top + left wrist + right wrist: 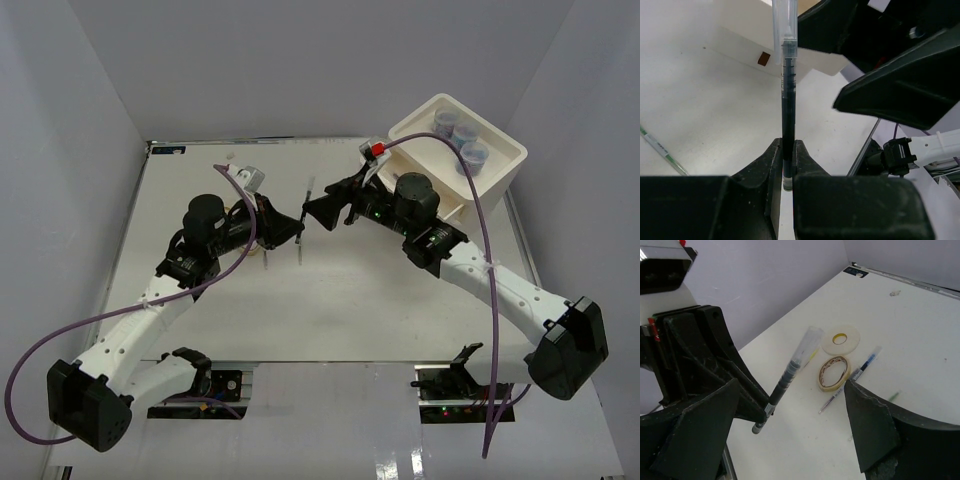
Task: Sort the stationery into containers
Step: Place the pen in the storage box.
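Right up close in the left wrist view, the left gripper (786,152) has its two black fingers pinched on the base of a slim black-ink pen with a clear plastic cap (788,90), standing it upright and free of the table; my read is a handover. Beyond, the large white cube-shaped box (752,37) shows a small red-brown handle (764,58), and a thin green-striped pen (662,150) lies on the white table (700,110). Over to the right wrist view: the right gripper (790,390) has its jaws spread wide either side of that black-ink pen, not touching it. Behind, a flat white tape ring (841,340) lies just beside a tan-yellow roll of tape, with a blue-tipped pen (865,364) next to them. A pale band near the held pen's base is too small to read. From above, both grippers meet mid-table, and round grey-blue jars (466,132) sit in the box's recessed tray, so the pen looks bound that way
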Robot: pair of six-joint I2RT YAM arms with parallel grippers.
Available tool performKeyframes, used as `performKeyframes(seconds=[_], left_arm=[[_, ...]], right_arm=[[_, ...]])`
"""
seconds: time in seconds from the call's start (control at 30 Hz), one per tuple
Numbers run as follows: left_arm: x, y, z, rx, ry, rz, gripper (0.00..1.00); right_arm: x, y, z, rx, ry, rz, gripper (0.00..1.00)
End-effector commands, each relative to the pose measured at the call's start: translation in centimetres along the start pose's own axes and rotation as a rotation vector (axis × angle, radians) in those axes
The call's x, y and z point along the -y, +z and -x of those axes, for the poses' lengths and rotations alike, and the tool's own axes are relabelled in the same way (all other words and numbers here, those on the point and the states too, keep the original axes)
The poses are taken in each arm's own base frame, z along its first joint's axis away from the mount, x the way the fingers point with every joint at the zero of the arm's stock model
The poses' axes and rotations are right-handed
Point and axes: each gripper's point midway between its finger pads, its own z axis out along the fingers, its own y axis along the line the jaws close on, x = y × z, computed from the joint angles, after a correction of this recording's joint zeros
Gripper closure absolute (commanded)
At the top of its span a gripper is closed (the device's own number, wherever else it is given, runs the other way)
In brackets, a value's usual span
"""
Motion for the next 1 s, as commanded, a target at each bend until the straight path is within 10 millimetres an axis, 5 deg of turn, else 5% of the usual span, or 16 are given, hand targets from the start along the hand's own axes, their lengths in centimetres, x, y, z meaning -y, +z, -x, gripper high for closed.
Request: performKeyframes(seconds=[0.0,0.4,0.5,0.6,0.7,0.8,0.97], left_arm=[[2.2,0.0,2.9,0.083,0.032,-0.068,0.84],[1.4,0.6,1.9,0.084,0.034,-0.065,0.79],[0.9,0.7,1.4,0.075,0.035,-0.046,0.66],[0.1,0.7,0.9,0.064,0.031,-0.013,0.44],[-1.2,0.6,0.7,0.056,0.037,0.056,0.21],[-3.2,0.2,0.3,0.041,0.032,0.173,0.07],[-7.6,-1.6,-0.2,0.006,0.071,0.427,0.03]], right_arm=[[-1.3,1.3,2.1,0.064,0.011,0.028,0.11],[-2.2,2.9,1.3,0.046,0.027,0.078,0.65],[-1.9,3.0,1.1,0.041,0.024,0.061,0.86],[-1.2,2.8,0.9,0.031,0.002,0.031,0.92],[1.2,2.3,1.2,0.001,-0.095,-0.091,0.92],[6.1,0.9,2.4,-0.035,-0.275,-0.323,0.92],[14.8,-4.6,5.2,-0.208,-0.549,-0.766,0.92]])
